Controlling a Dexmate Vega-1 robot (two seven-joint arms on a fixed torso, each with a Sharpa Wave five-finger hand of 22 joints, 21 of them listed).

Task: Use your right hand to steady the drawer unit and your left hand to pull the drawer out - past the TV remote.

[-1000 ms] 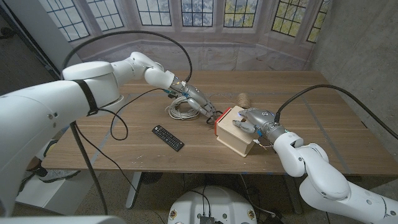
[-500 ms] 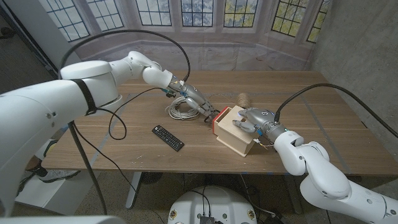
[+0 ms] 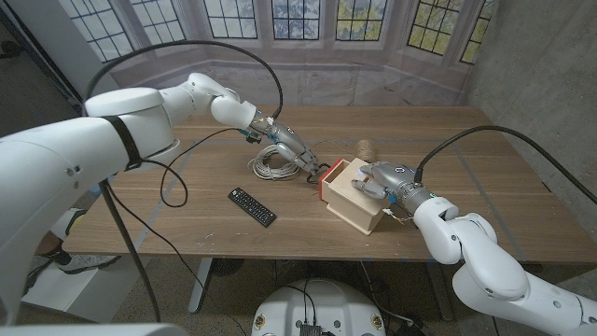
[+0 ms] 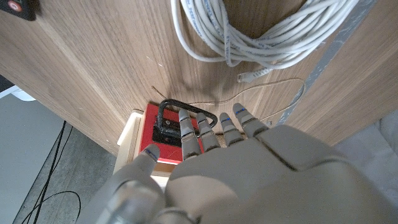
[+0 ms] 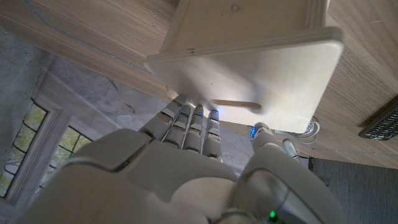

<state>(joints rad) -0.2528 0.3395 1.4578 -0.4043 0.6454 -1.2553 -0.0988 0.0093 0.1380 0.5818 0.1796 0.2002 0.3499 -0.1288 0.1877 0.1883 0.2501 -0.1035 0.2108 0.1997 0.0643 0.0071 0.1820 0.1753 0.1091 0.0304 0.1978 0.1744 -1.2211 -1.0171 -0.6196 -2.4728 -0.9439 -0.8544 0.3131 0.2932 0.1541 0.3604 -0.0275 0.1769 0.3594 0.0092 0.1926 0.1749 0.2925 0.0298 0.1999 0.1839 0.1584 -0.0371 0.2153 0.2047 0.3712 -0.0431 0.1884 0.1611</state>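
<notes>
Drawer unit (image 3: pixel 354 194): pale wooden box, right of table centre. Red-fronted drawer (image 3: pixel 329 178) faces left, partly out, with a black loop handle (image 4: pixel 183 114). Left hand (image 3: pixel 297 154): fingertips hooked on the handle, placed to pull. Right hand (image 3: pixel 377 179): fingers pressed on the unit's top, bracing it. TV remote (image 3: pixel 252 206): nearer, left of the drawer. Coiled white cable (image 3: pixel 272 161): beside the left hand.
</notes>
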